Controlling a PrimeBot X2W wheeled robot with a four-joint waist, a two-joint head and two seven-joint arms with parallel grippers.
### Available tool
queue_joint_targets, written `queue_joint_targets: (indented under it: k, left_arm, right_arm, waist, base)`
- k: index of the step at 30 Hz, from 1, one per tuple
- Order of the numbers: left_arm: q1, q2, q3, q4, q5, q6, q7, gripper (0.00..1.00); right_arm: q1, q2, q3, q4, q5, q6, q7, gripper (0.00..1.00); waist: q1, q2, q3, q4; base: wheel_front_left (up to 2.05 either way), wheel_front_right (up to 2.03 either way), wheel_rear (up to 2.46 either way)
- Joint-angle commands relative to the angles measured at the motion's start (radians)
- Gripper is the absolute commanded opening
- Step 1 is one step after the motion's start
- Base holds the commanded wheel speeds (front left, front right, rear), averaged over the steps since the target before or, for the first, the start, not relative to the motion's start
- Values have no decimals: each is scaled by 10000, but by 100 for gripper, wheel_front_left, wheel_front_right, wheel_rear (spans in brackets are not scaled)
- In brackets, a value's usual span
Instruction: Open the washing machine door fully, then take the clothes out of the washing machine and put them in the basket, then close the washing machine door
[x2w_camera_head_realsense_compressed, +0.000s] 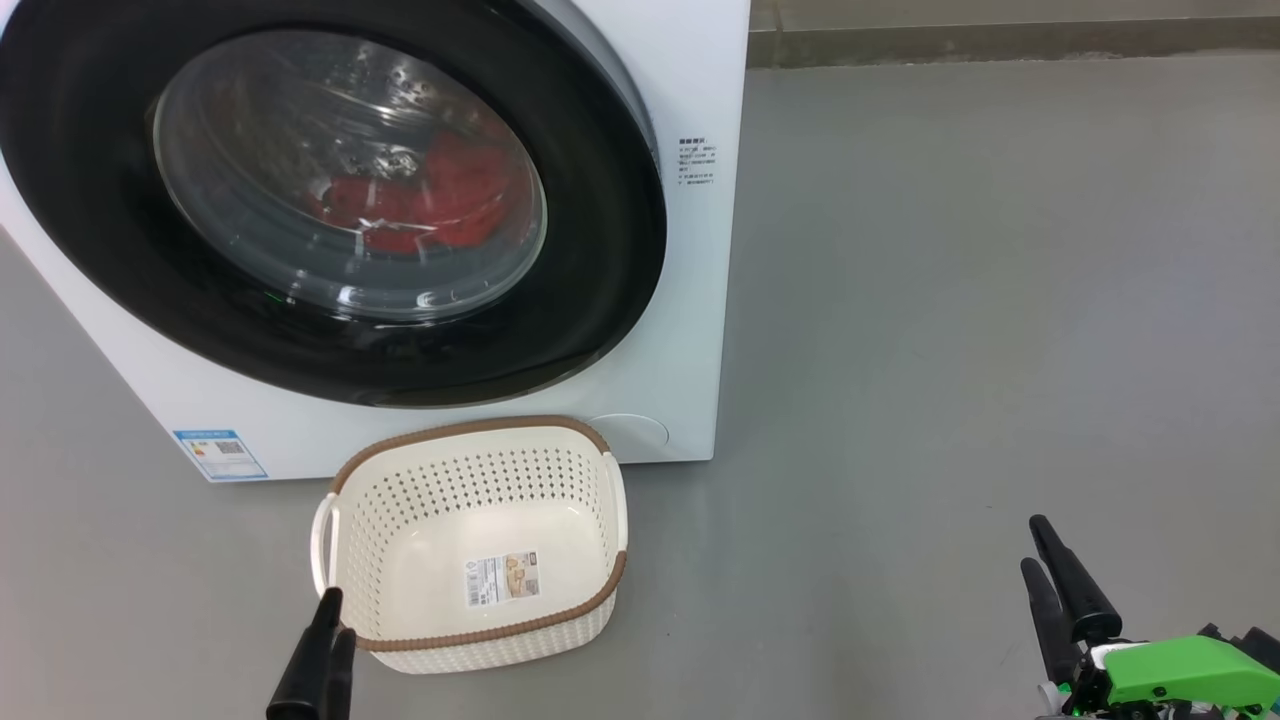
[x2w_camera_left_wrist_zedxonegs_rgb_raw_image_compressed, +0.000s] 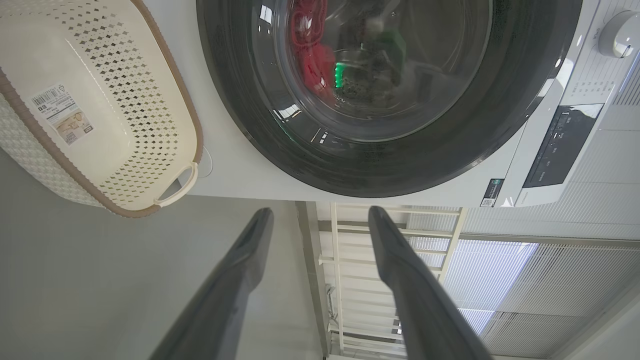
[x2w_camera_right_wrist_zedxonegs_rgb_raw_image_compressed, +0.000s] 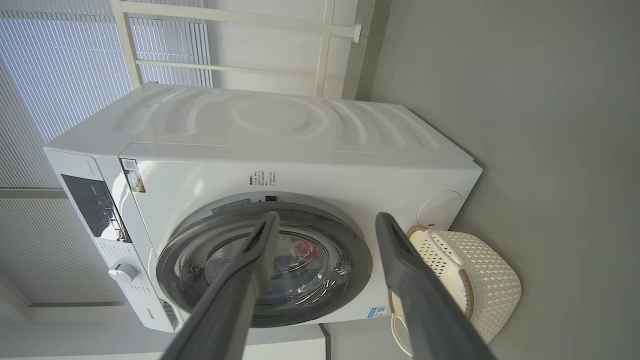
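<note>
Washing machine (x2w_camera_head_realsense_compressed: 690, 330) stands on the grey floor (x2w_camera_head_realsense_compressed: 950, 300), back toward the floor's far edge where it meets the wall. Its door (x2w_camera_head_realsense_compressed: 600, 250) is slightly ajar, the black rim standing off the white front on the right side.

Clothes (x2w_camera_head_realsense_compressed: 440, 205): red fabric, seen through the glass bowl, lying low in the drum. All of it is inside the machine.

Basket (x2w_camera_head_realsense_compressed: 480, 480) is on the floor directly in front of the machine, below the door, upright with its mouth up. Its far rim sits close against the front panel – I cannot tell whether it touches. Nothing is in it but the paper label (x2w_camera_head_realsense_compressed: 503, 578) on its base. Blue label sticker (x2w_camera_head_realsense_compressed: 220, 455) sits on the machine's lower front, to the left of the basket.

My left end effector (x2w_camera_left_wrist_zedxonegs_rgb_raw_image_compressed: 320, 212): fingers spread wide, nothing between them. In the head view it sits at the basket's near left corner, with the fingertips overlapping the rim there; contact not discernible. The wrist view looks past the fingers at the door and the basket.

My right end effector (x2w_camera_right_wrist_zedxonegs_rgb_raw_image_compressed: 327, 216): fingers likewise wide apart, holding nothing – it is over bare floor, well apart from the basket and to the right of the machine, pointing toward the machine's front.
</note>
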Motion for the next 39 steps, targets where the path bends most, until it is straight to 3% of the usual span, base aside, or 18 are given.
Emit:
queue_joint_targets:
  k: [1,18,39]
  left_arm:
    - [-131,158,22,-359,186,-7,-69,100]
    - [-6,159,163,-640,2605,-18,-575,100]
    - [239,189,-127,-1130,5476,213,-1168,100]
  right_arm:
    - [-297,-149,93,-291,-141,1,-95,100]
    - [-361,-379,584,-284,-1540,0,-605,100]
    - [-395,-682,1332,-224,-4092,-1,-1192,100]
  waist:
    - [1,0,10,3]
    - [-3,0,77,31]
    - [-3,0,121,41]
  base:
    - [0,0,0]
    - [0,0,0]
    - [0,0,0]
